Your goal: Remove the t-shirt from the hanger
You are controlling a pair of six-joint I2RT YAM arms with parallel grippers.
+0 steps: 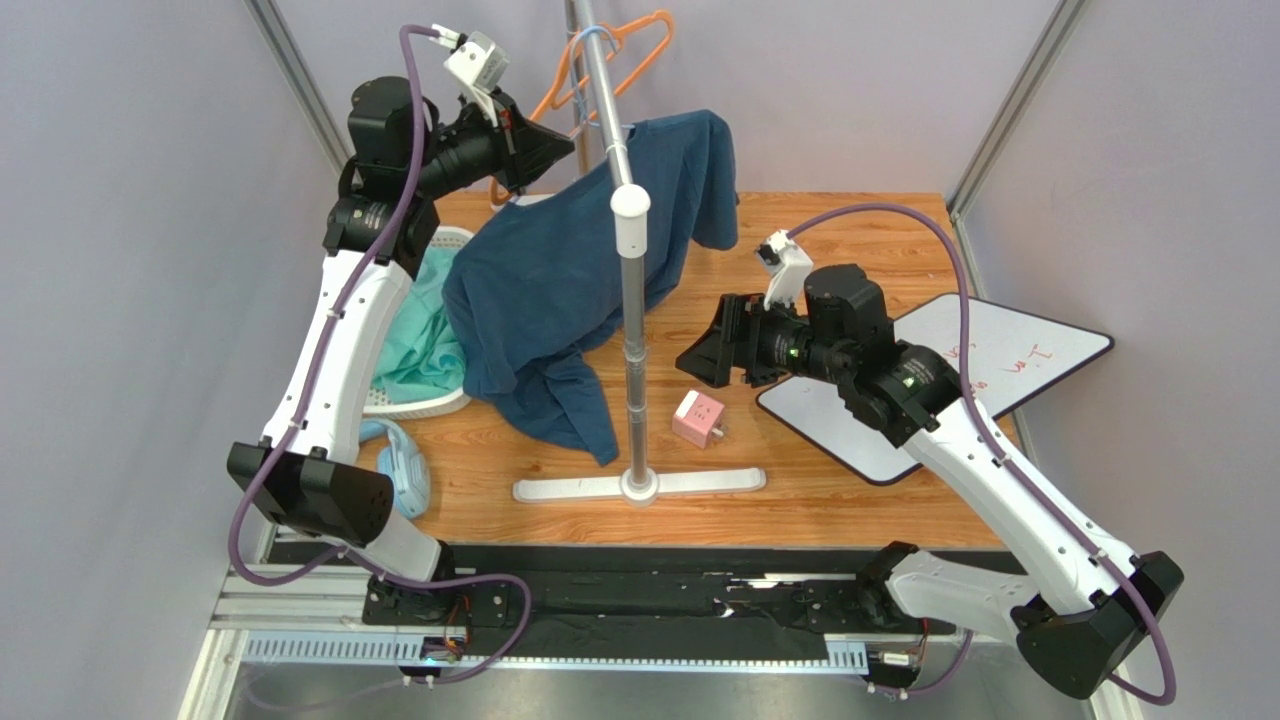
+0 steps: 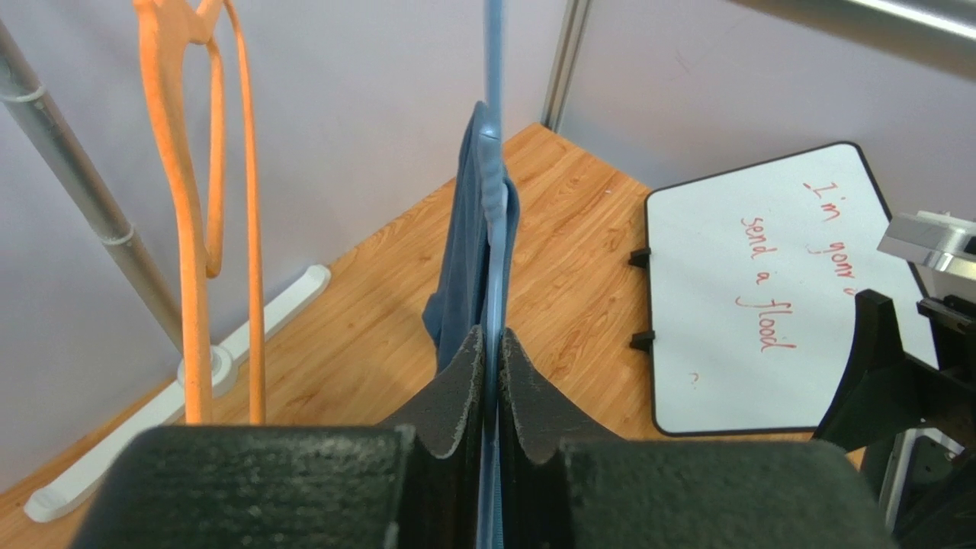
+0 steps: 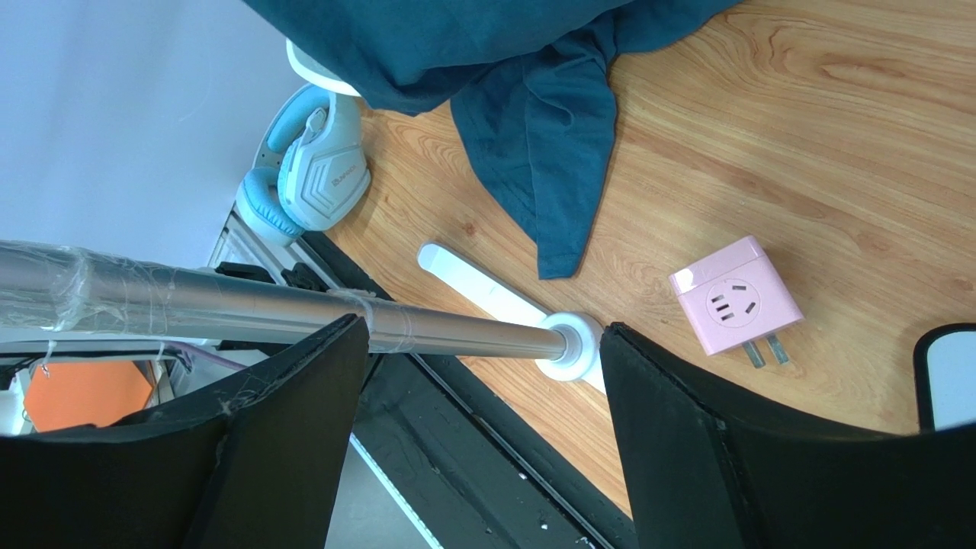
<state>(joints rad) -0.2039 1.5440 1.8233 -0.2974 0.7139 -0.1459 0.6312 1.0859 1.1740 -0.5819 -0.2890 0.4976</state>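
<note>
**Left jaws pinched on the hanger, right jaws wide**

My left gripper (image 2: pixel 490 343) is closed to a sliver on the thin light-blue plastic hanger (image 2: pixel 494 69). The dark blue t-shirt (image 1: pixel 571 285) is draped on that hanger and hangs low over the wooden table (image 1: pixel 842 495). This arm reaches high and forward at the left rear.

My right gripper (image 3: pixel 481 326) stands wide and holds nothing. The silver metal rack pole (image 3: pixel 229 303) shows between its fingers. This arm is bent well above the table, pointing left.

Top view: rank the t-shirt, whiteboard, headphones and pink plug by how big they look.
1. t-shirt, clearly largest, though it hangs nearer the camera.
2. whiteboard, partly covered.
3. headphones, partly hidden.
4. pink plug, smallest.
</note>
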